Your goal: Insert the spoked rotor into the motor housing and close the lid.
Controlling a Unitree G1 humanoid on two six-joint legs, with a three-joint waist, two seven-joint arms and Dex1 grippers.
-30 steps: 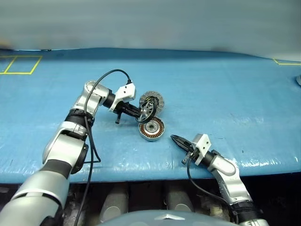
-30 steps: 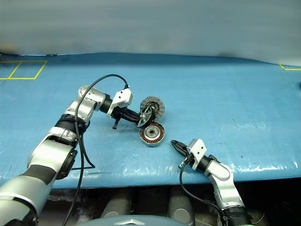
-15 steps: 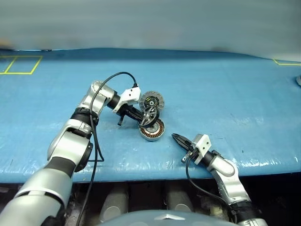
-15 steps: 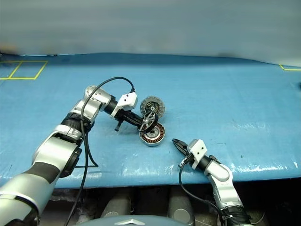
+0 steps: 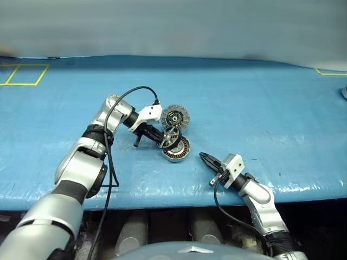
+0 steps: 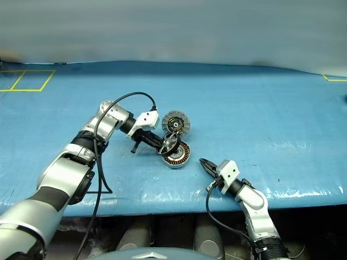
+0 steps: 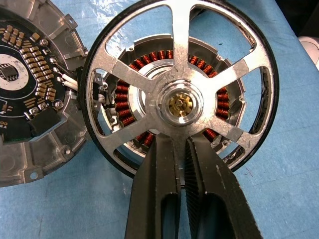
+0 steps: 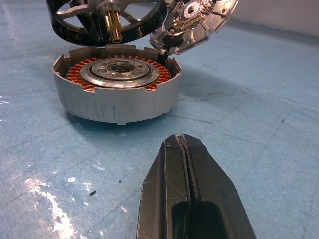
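The motor housing [image 5: 179,151] sits open on the blue table, its copper windings [image 8: 79,73] facing up. Its lid [image 5: 176,116] lies tipped back behind it, joined at the rim, inner face with a circuit board [image 7: 20,74] showing. My left gripper [image 7: 180,145] is shut on the spoked rotor [image 7: 180,103] at its lower rim and spoke. The rotor [image 8: 79,22] hangs tilted just above the housing [image 8: 117,99], brass shaft pointing down, not seated. My right gripper [image 5: 203,157] is shut and empty, on the near right side of the housing, a short way off.
The blue table cover [image 5: 260,114] stretches wide on all sides. Yellow tape marks lie at the far left [image 5: 21,74] and far right [image 5: 331,71]. The table's front edge [image 5: 162,197] runs just below my right gripper. A black cable [image 5: 111,157] loops from my left wrist.
My left gripper has brought the rotor down and nearer, from in front of the lid to just over the housing; the lid now shows fully. The right gripper has stayed put.
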